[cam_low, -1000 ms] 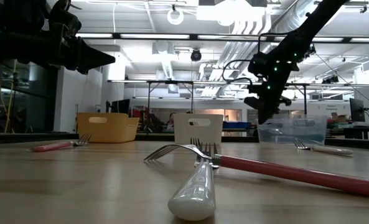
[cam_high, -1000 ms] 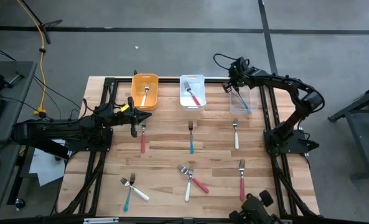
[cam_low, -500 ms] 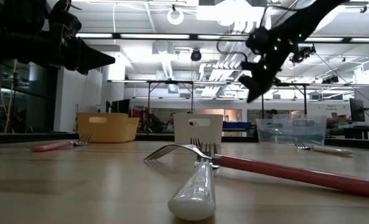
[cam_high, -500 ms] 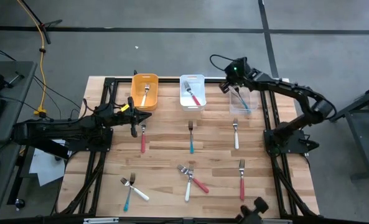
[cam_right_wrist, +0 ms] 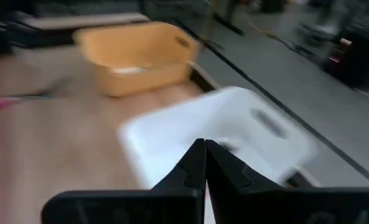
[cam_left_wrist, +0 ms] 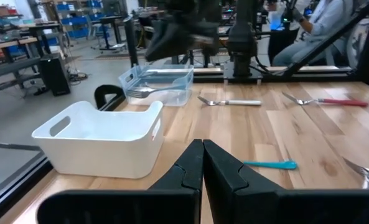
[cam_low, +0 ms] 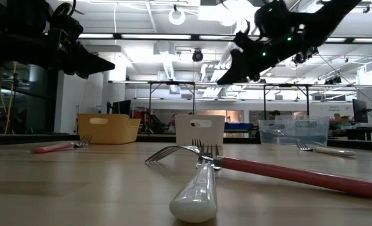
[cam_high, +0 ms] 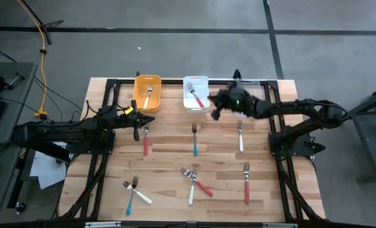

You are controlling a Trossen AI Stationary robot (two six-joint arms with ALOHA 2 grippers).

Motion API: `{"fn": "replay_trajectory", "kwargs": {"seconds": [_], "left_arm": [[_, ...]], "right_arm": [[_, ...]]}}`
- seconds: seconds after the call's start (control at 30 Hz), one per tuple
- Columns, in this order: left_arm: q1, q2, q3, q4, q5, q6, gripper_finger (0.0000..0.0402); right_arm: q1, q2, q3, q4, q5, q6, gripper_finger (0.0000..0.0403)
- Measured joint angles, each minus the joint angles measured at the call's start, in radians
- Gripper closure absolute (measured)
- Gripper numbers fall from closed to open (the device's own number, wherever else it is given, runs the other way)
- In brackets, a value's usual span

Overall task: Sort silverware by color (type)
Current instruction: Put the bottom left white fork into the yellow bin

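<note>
Small forks lie flat on the wooden table: a red one [cam_high: 145, 142], a teal one [cam_high: 194, 140], a white one [cam_high: 240, 138], another red one [cam_high: 246, 183], a white and red crossed pair [cam_high: 194, 182], and a teal and white pair [cam_high: 134, 192]. My left gripper [cam_high: 137, 132] [cam_left_wrist: 203, 163] is shut and empty, hovering by the first red fork's head. My right gripper [cam_high: 214, 114] [cam_right_wrist: 204, 165] is shut and empty, raised above the table beside the white bin [cam_high: 196, 95], which holds a red fork. The orange bin [cam_high: 147, 93] holds a white fork.
The clear bin [cam_left_wrist: 159, 84] at the far right holds a fork; my right arm covers most of it in the high view. The three bins stand in a row along the far edge. Black frame rails [cam_high: 108, 95] border the table. A seated person [cam_left_wrist: 321, 25] is beyond the table.
My right gripper has swung away from above the clear bin toward the table's left and a little nearer, rising, and now hovers off the white bin's right near corner. The forks have not moved.
</note>
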Motion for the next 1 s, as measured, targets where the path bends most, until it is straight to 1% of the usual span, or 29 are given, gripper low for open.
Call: {"fn": "replay_trajectory", "kwargs": {"seconds": [0.1, 0.2, 0.37, 0.47, 0.57, 0.73, 0.9, 1.0], "left_arm": [[-0.001, 0.0, 0.004, -0.016, 0.036, 0.021, 0.0401], [-0.011, 0.0, 0.05, -0.096, 0.039, 0.021, 0.0401], [-0.072, 0.0, 0.119, -0.206, 0.035, -0.005, 0.0401], [-0.12, 0.0, 0.15, -0.244, 0.033, -0.016, 0.0401], [-0.168, 0.0, 0.194, -0.348, 0.01, -0.038, 0.0401], [-0.25, 0.015, 0.276, -0.551, -0.094, -0.073, 0.0401], [-0.328, 0.061, 0.353, -0.669, -0.109, -0.121, 0.0401], [-0.376, 0.102, 0.395, -0.718, -0.139, -0.14, 0.0401]], "right_arm": [[0.095, -0.013, -0.049, 0.073, 0.001, 0.029, 0.0403], [0.188, -0.013, -0.083, 0.111, 0.013, 0.035, 0.0403], [0.334, -0.012, -0.123, 0.166, 0.133, 0.032, 0.0403], [0.395, -0.012, -0.149, 0.225, 0.183, 0.0, 0.0403], [0.426, -0.012, -0.168, 0.249, 0.189, -0.013, 0.0403], [0.442, -0.012, -0.191, 0.264, 0.19, 0.019, 0.0403], [0.441, -0.012, -0.206, 0.278, 0.19, 0.044, 0.0403], [0.441, -0.012, -0.206, 0.285, 0.19, 0.043, 0.0403]]}}
